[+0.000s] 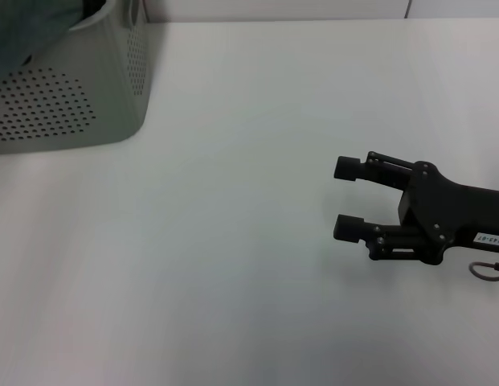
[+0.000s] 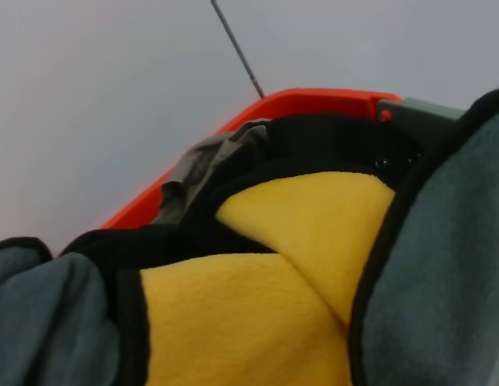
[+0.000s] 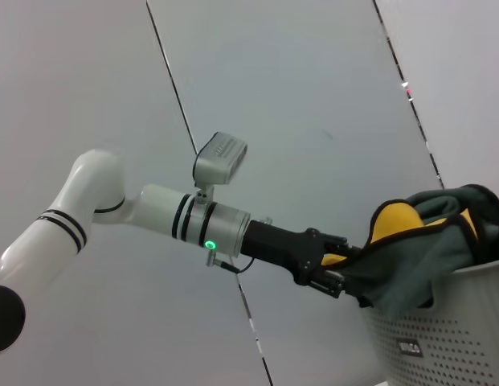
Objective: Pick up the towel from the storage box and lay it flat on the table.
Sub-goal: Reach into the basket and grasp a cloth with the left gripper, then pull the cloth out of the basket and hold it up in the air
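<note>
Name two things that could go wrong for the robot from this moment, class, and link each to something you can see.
1. The towel is bunched in folds at the left gripper; it may come out of the storage box crumpled and not lie flat.
2. The towel drapes over the box rim, so lifting could drag or tip the box.
The right gripper waits over the table, jaws open.

R gripper [image 1: 347,198] jaws apart; L gripper [image 3: 333,272] raised.
</note>
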